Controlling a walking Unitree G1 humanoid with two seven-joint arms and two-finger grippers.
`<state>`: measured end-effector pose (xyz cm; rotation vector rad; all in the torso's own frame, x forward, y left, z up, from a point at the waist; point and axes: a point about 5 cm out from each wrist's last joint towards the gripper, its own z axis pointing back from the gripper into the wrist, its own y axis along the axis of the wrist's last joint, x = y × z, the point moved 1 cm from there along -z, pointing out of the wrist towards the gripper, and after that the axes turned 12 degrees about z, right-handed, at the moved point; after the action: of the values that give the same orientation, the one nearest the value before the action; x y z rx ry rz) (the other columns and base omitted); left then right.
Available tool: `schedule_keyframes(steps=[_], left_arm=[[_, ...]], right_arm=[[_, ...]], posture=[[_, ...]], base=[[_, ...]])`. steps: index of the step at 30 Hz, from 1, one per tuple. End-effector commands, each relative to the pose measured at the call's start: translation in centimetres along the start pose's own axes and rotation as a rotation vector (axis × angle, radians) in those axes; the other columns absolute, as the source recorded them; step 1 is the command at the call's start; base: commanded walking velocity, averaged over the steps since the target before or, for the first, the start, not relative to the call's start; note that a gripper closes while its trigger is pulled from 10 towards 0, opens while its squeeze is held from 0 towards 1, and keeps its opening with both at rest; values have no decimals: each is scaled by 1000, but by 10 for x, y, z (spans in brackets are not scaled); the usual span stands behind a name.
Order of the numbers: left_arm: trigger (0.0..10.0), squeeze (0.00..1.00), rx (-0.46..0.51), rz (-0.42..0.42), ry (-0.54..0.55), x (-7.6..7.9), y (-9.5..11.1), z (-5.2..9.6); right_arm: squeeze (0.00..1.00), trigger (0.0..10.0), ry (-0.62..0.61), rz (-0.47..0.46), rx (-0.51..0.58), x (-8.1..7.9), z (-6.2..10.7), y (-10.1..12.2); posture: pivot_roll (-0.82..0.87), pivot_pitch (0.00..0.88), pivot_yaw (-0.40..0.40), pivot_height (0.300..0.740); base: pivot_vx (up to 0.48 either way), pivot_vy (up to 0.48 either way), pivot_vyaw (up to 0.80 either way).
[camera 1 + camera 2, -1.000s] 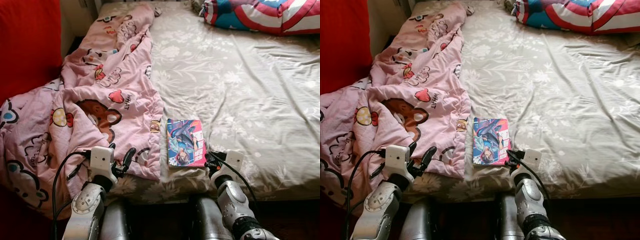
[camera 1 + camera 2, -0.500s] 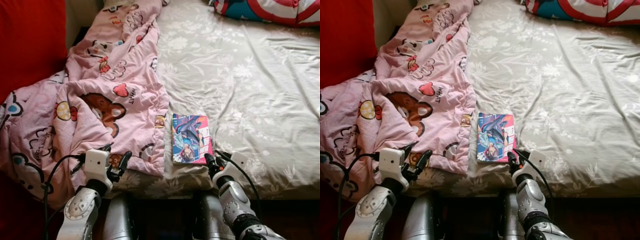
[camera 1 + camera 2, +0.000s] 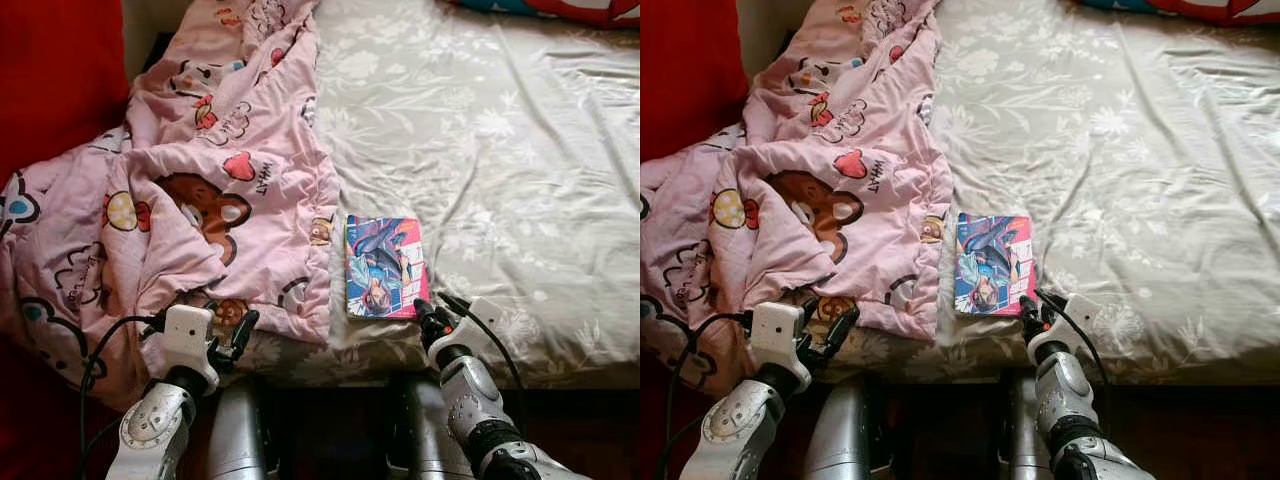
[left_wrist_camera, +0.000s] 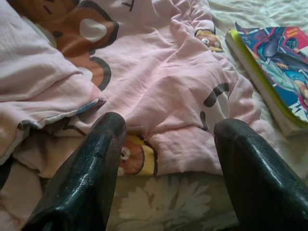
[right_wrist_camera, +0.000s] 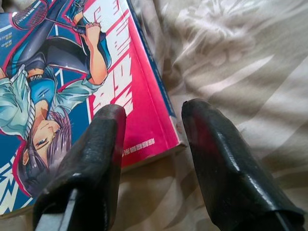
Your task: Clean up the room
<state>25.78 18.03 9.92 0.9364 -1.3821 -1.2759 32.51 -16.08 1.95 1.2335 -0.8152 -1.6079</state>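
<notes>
Compared with one second ago, the camera has tipped down and come closer to the bed (image 3: 520,150), so the pillow at the far end is almost out of the picture. Both grippers have come down with it. The right gripper (image 3: 428,310) is now at the near right corner of the book (image 3: 384,266); before, it was a little above that corner.

The book lies flat on the grey flowered sheet, close to the near edge of the bed, just beside the edge of the pink blanket (image 3: 200,190). Its long axis runs away from the robot, toward the far end of the bed, and its short near edge faces the robot.

In the right wrist view the right gripper's jaws are open to a medium width and hold nothing. One finger (image 5: 84,159) is over the cover near the corner, and the other is over the bare sheet beside the book, so the corner lies between them. The left gripper (image 3: 235,335) is also open and empty, and it points at the hem of the blanket, well apart from the book.

I judge that the right arm is the nearer one for the book, and that the grip must take the thin edge at this corner.
</notes>
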Motion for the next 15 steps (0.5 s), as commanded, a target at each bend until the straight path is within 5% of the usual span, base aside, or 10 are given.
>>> schedule_keyframes(steps=[1,15], left_arm=[[10000,0,-29,-13,12,-4,-3,7],[10000,0,-34,-21,9,-3,-1,11]], right_arm=[[0,10000,-6,-26,-33,1,4,-11],[0,10000,39,-311,-47,1,7,-20]], posture=[[124,305,60,576],[145,314,66,576]], base=[[0,0,0],[0,0,0]])
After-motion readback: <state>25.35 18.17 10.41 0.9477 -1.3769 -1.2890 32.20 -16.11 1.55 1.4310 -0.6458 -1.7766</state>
